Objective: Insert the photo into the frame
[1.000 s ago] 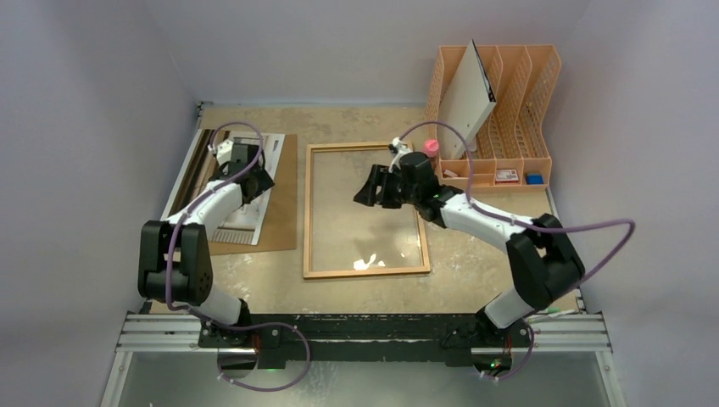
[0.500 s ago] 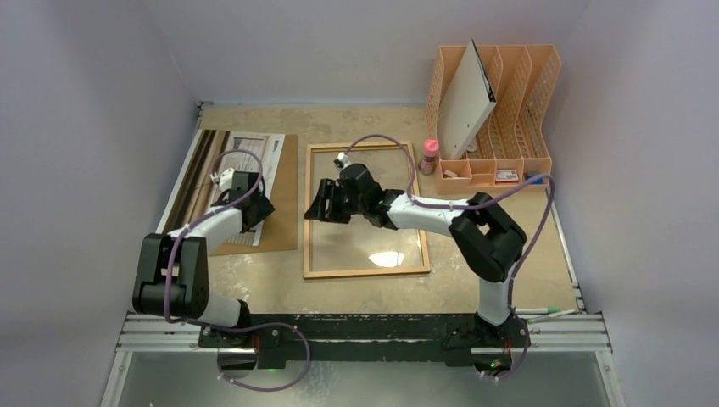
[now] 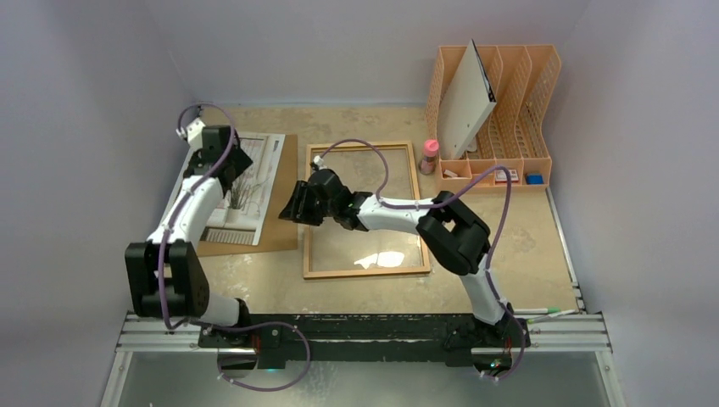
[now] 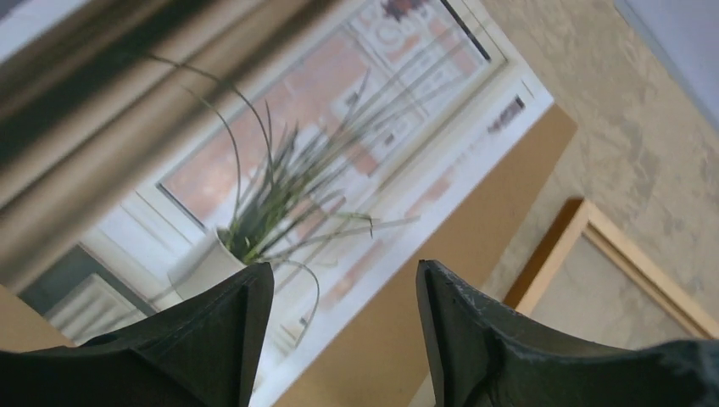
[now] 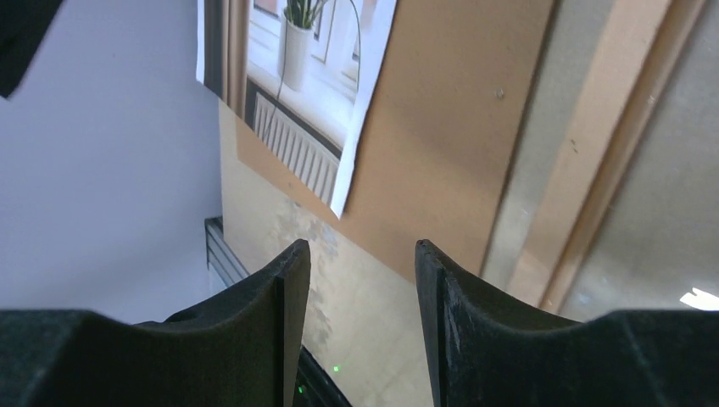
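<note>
At centre of the surface lay the frame, flat and empty, ready for the print. Over its left rail hovered the right gripper, fingers apart, empty. At left, the photo lay face up on a backing board. Above its far part hung the left gripper, fingers apart, likely poised for pickup.

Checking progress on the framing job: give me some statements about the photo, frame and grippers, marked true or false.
1. The photo lies inside the frame. False: it lies on the backing board, left of the frame.
2. The left gripper and right gripper are both open and empty. True.
3. A pink bottle stands near the frame's far right corner. True.
4. The right gripper hovers over that bottle. False: it is by the frame's left edge.
</note>
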